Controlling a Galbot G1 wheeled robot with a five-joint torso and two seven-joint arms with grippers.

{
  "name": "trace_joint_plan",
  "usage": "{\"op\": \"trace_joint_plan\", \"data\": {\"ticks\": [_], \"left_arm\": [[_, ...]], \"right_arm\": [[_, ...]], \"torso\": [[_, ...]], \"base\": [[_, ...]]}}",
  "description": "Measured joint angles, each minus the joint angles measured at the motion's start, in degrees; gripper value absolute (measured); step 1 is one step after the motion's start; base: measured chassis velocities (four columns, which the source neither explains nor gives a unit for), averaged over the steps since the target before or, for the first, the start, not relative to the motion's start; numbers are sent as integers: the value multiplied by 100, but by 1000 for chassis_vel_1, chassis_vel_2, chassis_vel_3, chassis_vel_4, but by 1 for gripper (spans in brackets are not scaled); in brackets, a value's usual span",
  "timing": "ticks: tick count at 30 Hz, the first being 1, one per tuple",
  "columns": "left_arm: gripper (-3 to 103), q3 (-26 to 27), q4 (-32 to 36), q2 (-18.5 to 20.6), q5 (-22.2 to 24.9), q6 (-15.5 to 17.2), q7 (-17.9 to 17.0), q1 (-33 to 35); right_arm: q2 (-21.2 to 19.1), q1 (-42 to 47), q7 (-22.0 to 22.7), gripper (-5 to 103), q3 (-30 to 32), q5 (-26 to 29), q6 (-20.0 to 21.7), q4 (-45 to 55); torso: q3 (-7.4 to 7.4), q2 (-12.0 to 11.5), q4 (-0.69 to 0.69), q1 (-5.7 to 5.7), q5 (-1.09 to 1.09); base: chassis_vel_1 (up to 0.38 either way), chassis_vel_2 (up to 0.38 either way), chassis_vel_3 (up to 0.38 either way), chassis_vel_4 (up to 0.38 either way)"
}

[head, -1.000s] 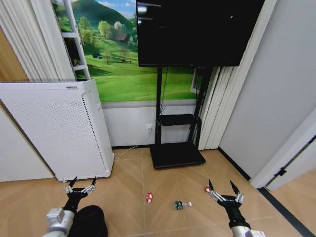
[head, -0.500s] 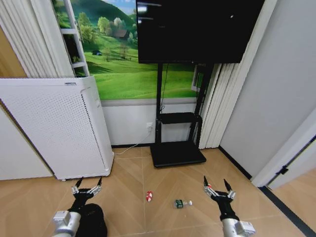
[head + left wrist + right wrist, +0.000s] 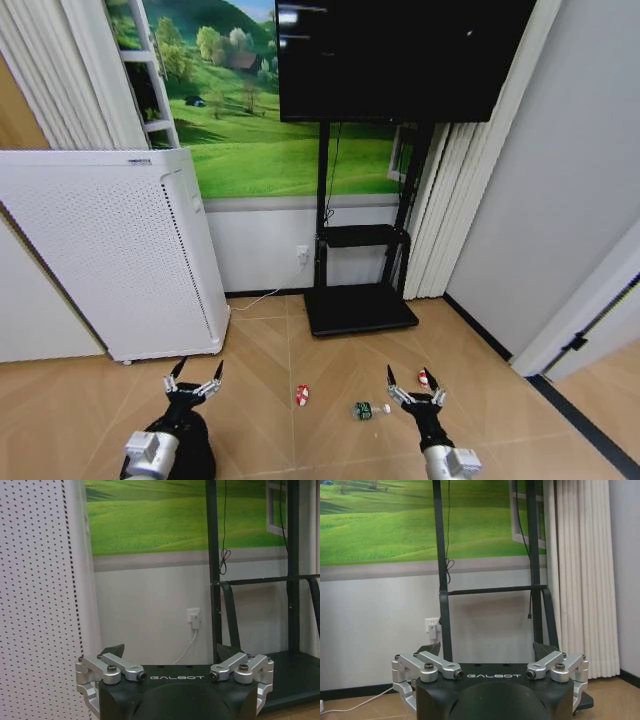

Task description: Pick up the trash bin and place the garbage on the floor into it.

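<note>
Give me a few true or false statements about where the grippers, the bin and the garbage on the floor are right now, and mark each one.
1. The left gripper is holding the trash bin. False: it is open, above the bin.
2. Garbage lies on the floor. True: a red-and-white piece, a green can-like piece and another red-and-white piece.
3. The right gripper is shut on the can. False: it is open and empty.
4. A white perforated appliance stands behind the left gripper. True.

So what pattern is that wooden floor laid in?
Light tan wood-plank floor: herringbone pattern, clearest in the head view.
</note>
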State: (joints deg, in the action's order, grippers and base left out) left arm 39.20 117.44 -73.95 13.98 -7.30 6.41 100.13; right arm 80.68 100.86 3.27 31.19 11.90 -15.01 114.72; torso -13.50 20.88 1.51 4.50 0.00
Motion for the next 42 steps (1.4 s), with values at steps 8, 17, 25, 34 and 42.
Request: {"op": "trace_joint_plan", "data": {"ticks": [8,17,25,34,42], "left_arm": [[100,-104,82,-133,-105,-30,-3,96],[100,-17,151,-206,-161,-143,-3,371],[100,214,179,-376,21,-78,-252,56],[100,279,33,-341,83,-175,-324,180],[100,267,-13,-508,-75,-209,-309,306]], "right_arm": [[33,-151,30,100,-202,-70,-157,-83],[70,-291,28,100,-211,-131,-226,-132],[222,278,-69,100,-40,-500,-604,-224],[209,198,-52,100,180,-473,-605,-277],[75,51,-12,100,143,-392,-531,-277]], "torso": [[111,-173,0,-61,0],[204,-315,-1,-111,1],[352,-532,4,-179,0],[464,-696,4,-230,-1],[562,-836,-2,-274,1]], "base": [[0,0,0,0],[0,0,0,0],[0,0,0,0],[0,0,0,0],[0,0,0,0]]}}
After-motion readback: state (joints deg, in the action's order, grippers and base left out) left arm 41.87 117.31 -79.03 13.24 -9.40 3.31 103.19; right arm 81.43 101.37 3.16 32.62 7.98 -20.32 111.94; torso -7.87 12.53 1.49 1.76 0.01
